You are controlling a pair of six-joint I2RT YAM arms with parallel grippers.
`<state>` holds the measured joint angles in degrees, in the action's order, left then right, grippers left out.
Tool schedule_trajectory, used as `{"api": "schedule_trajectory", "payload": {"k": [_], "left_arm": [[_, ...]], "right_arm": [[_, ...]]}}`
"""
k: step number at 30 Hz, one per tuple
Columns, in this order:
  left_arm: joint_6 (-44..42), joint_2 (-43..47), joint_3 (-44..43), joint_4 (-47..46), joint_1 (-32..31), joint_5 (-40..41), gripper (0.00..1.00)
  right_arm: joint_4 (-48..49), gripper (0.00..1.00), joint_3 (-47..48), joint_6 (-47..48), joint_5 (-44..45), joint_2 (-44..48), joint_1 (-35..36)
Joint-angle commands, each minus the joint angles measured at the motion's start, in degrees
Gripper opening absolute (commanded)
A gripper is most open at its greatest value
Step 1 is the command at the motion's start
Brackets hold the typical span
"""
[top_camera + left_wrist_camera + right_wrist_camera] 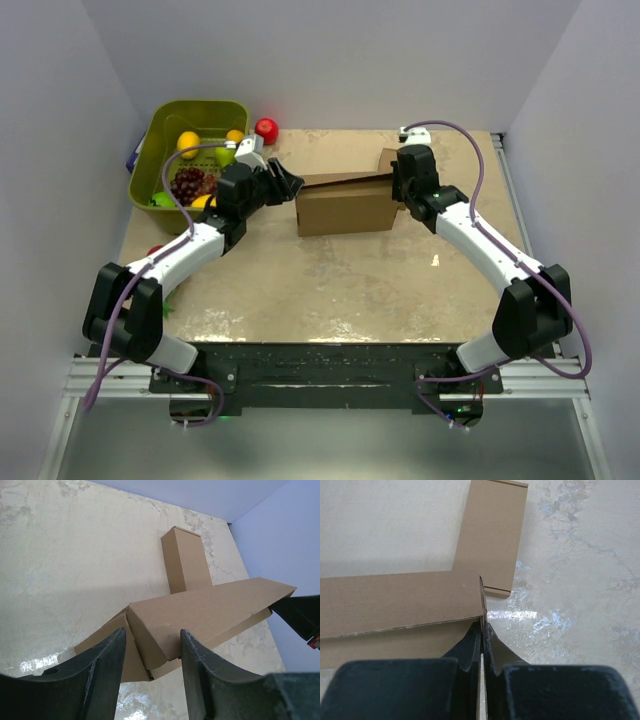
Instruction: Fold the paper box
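Note:
The paper box (345, 208) is brown corrugated cardboard, partly folded, at mid-table, with one long flap (388, 160) lying flat behind its right end. My left gripper (288, 183) is at the box's left end. In the left wrist view its jaws stand apart (152, 632), with the folded end flap of the box (210, 610) between the fingertips and its edge against the right finger (200, 670). My right gripper (400, 188) is at the right end. In the right wrist view it is shut (483, 622) on the thin upright end wall of the box (395, 600).
A green basket (160, 135) with fruit and dark grapes (187, 185) stands at the back left, close behind my left arm. A red apple (266, 129) lies beside it. White walls close off the table on three sides.

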<state>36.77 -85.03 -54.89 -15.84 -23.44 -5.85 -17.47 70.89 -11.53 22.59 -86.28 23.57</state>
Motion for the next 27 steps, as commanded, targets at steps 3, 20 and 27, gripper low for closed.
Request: {"api": "schedule_trajectory", "payload": {"k": [3, 20, 27], "left_arm": [[-0.6, -0.3, 3.4, 1.9, -0.6, 1.7, 0.50], [-1.0, -1.1, 3.7, 2.2, -0.5, 1.4, 0.49], [-1.1, -1.1, 3.8, 2.6, -0.6, 1.4, 0.49]], "right_arm": [[-8.4, 0.03, -0.8, -0.2, -1.3, -1.3, 0.1], [-16.2, 0.58, 9.3, -2.2, -10.9, 4.0, -0.7], [-16.7, 0.55, 14.3, -3.9, -11.6, 4.3, -1.9]]}}
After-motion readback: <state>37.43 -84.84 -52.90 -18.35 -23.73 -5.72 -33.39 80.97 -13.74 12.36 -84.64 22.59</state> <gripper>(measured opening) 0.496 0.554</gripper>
